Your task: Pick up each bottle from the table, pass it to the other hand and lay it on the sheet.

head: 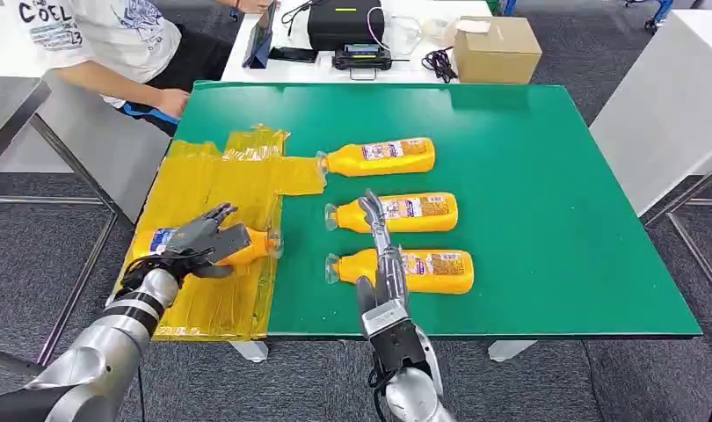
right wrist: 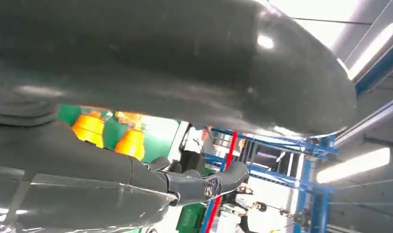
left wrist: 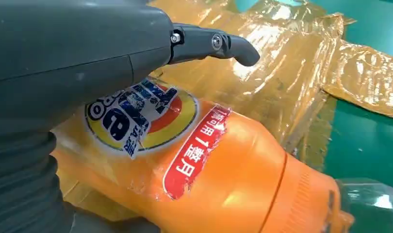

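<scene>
Green table (head: 546, 220); four orange bottles (head: 401, 211)

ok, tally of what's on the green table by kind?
Orange bottles: 4 — far, middle, near, and one on the sheet under the left hand.
Yellow sheet: 1
Total: 5

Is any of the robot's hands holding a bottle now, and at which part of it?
The left hand rests open over the bottle on the sheet, not holding it. The right hand holds nothing.
</scene>
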Available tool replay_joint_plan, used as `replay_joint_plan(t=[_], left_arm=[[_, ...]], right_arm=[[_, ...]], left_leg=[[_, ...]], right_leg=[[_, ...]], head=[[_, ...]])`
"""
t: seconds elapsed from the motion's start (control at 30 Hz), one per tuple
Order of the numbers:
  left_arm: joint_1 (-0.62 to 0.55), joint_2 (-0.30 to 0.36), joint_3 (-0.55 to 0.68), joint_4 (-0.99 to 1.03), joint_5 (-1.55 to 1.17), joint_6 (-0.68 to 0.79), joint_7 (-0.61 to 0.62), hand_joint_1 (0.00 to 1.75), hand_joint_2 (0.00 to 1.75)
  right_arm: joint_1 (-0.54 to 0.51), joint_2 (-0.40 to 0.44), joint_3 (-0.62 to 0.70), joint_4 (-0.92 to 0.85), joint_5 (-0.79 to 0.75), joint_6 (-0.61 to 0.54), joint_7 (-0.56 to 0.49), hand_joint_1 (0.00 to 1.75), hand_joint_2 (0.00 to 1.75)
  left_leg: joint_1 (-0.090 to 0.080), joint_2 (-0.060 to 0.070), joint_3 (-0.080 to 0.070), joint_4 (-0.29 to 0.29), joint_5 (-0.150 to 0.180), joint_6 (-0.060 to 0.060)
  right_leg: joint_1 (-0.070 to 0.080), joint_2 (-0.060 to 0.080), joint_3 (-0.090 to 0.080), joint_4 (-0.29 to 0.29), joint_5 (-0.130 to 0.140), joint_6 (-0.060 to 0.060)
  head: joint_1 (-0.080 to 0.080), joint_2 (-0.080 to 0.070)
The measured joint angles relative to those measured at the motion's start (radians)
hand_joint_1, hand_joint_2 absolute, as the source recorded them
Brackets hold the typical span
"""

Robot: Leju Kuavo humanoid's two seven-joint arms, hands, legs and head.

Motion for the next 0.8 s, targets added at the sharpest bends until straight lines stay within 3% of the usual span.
replay_joint_plan(t=[0.2,0.33,0.37,0.47,0.57,0.67,0.7,0.8], left_arm=[[-0.003,0.013,0.023,0.000,0.128,-0.116,-0.078,0.00,1.75],[0.022,0.011,0.026,-0.011,0.211,-0.107,-0.169,0.00,1.75],[0.024,0.010,0.026,-0.012,0.215,-0.106,-0.172,0.00,1.75],[0.043,0.006,0.026,-0.028,0.251,-0.028,-0.221,0.00,1.75],[0.080,-0.014,0.023,-0.064,0.288,0.212,-0.259,0.00,1.75],[0.107,-0.033,0.024,-0.107,0.370,0.336,-0.313,0.00,1.75],[0.116,-0.039,0.025,-0.124,0.401,0.379,-0.338,0.00,1.75],[0.149,-0.056,0.026,-0.179,0.456,0.536,-0.412,0.00,1.75]], right_arm=[[-0.013,0.011,-0.018,0.044,-0.022,0.003,0.012,0.00,1.75],[-0.015,0.014,-0.021,0.068,-0.026,0.003,0.013,0.00,1.75],[-0.015,0.015,-0.022,0.072,-0.026,0.003,0.013,0.00,0.00],[-0.016,0.016,-0.025,0.081,-0.024,0.003,0.012,0.00,0.00],[-0.017,0.016,-0.025,0.091,-0.021,-0.007,0.012,0.00,0.00],[-0.022,0.016,-0.023,0.106,-0.019,-0.016,0.012,0.00,0.00],[-0.023,0.016,-0.022,0.111,-0.018,-0.021,0.012,0.00,1.75],[-0.026,0.016,-0.018,0.124,0.019,-0.057,0.012,0.00,1.75]], left_leg=[[0.000,-0.002,0.005,0.000,0.000,0.000],[0.000,-0.001,0.005,0.000,0.000,0.000],[0.000,-0.001,0.005,0.000,0.000,0.000],[0.000,0.000,0.005,0.000,0.000,0.000],[0.000,0.000,0.002,0.000,0.000,0.000],[0.000,0.000,0.000,0.000,0.000,0.000],[0.000,0.000,0.000,0.000,0.000,0.000],[0.000,0.000,-0.002,0.000,0.000,0.000]], right_leg=[[0.000,-0.001,0.006,0.000,-0.001,0.000],[0.000,-0.001,0.006,0.000,-0.001,0.000],[0.000,-0.001,0.006,0.000,-0.001,0.000],[0.000,-0.001,0.005,0.000,-0.001,0.000],[0.000,0.000,0.001,0.000,0.000,0.000],[0.000,0.000,0.000,0.000,0.000,0.000],[0.000,0.000,-0.001,0.000,0.000,0.000],[0.000,0.000,-0.003,0.000,0.000,0.000]], head=[[0.000,0.000],[0.000,0.000],[0.000,0.000],[0.000,0.000],[0.001,0.000],[0.000,0.000],[0.001,0.000],[0.000,0.000]])
